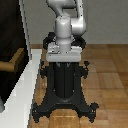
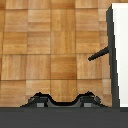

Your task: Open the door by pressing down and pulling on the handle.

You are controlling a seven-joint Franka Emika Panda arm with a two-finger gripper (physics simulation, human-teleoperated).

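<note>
- The door (image 1: 11,45) is standing at the exterior view's left, its pale frame edge (image 1: 27,75) facing the black pedestal (image 1: 64,85).
- The handle (image 1: 13,61) is sticking out from the dark panel, well apart from the claw.
- The claw is sitting open at the bottom of the wrist view.
- In the wrist view the handle (image 2: 99,54) is jutting over the wooden floor (image 2: 50,50).

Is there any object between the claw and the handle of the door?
Nothing visible stands in the way. In the wrist view the handle sticks out from the door over bare wooden floor. The claw itself is in view.
</note>
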